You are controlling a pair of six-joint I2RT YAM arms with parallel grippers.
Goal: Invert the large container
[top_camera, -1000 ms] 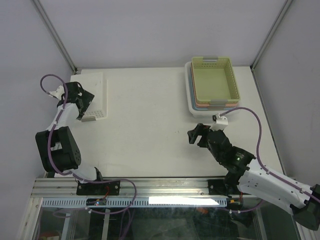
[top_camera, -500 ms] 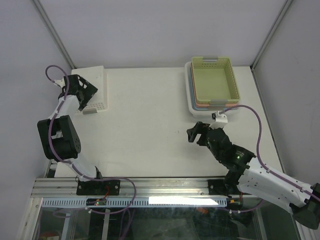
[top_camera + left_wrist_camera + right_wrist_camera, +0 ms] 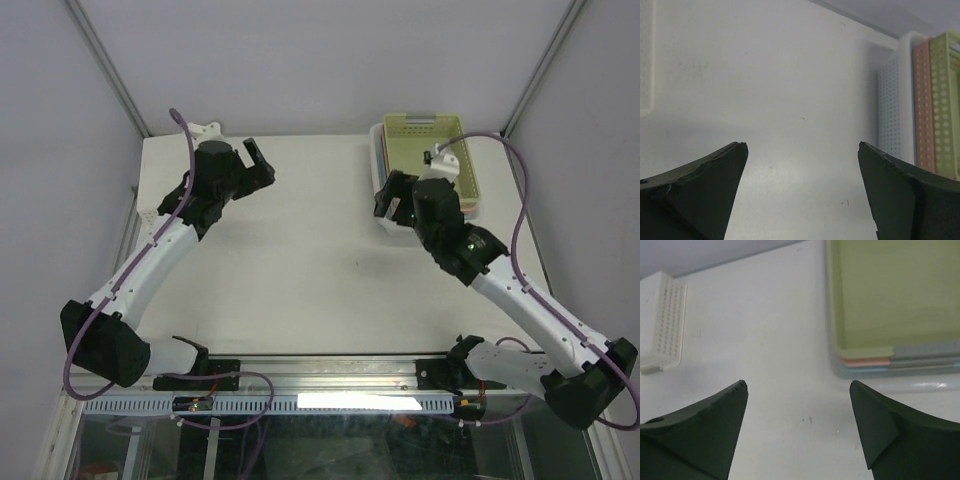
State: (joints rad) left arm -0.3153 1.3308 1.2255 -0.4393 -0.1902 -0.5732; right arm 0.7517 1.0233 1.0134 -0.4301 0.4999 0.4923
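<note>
Both grippers stand wide open and hold nothing. In my left wrist view the left gripper [image 3: 801, 145] shows only bare table [image 3: 790, 75] between its two fingers. The right gripper [image 3: 797, 383] looks the same in its own view.

The large white container [image 3: 665, 325] lies in the upper left of the right wrist view, on the table and well apart from that gripper. I see its perforated wall, but I cannot tell which way up it lies. In the left wrist view a pale perforated surface at the left edge seems to be this container, off to the side of the left fingers and not between them.

In the top view the left gripper [image 3: 260, 165] hangs at the upper left, and the arm hides most of the container. The right gripper [image 3: 392, 195] is at the near left corner of the stack of coloured containers [image 3: 425, 130], upper right.
</note>
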